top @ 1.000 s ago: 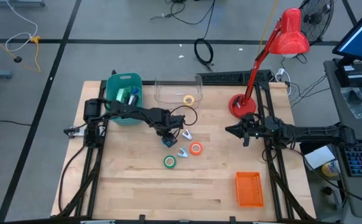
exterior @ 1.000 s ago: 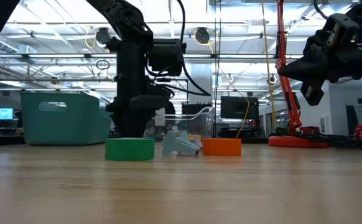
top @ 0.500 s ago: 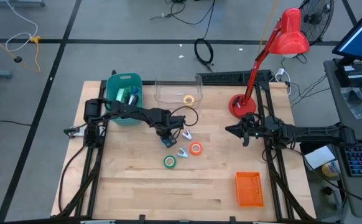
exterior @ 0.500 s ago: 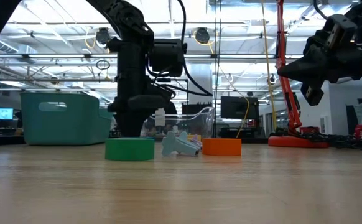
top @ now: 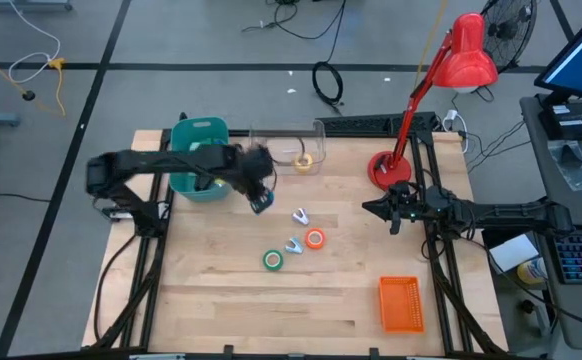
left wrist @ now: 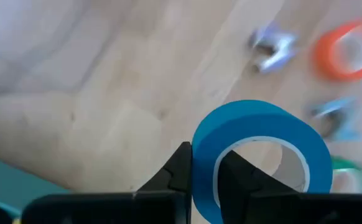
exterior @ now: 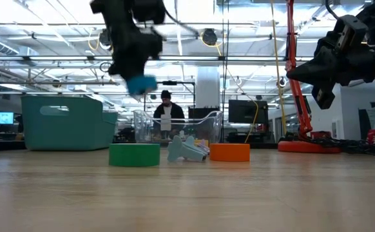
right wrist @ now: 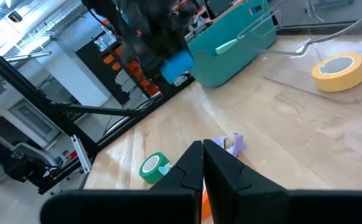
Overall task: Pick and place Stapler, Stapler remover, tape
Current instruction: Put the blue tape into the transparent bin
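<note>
My left gripper point(top: 259, 198) hangs above the table near the teal bin point(top: 199, 158), shut on the blue tape roll point(left wrist: 262, 155), which shows high up in the low view point(exterior: 140, 84). The green roll point(top: 273, 260) and the orange roll point(top: 315, 239) lie flat on the table. The yellow roll point(top: 303, 160) lies in the clear container point(top: 286, 140). Two pale staple removers point(top: 299, 215) point(top: 293, 246) lie between them. No stapler shows plainly. My right gripper point(top: 366, 209) waits shut at the table's right side. My left gripper pinches the blue roll's wall point(left wrist: 203, 163) between its two fingers, one finger point(left wrist: 182, 167) outside the ring and the other point(left wrist: 238, 177) inside its hole. The fingers come from above, slanting down. The roll is lifted clear of the table.
An orange basket point(top: 401, 303) sits at the near right and a red desk lamp point(top: 383, 170) at the far right. The teal bin holds some blue and green things. A person point(exterior: 166, 113) stands in the room beyond the table.
My left gripper has risen almost straight up from the table, carrying the blue roll. The roll, which lay on the table beside the staple removers, now hangs clear above it.
</note>
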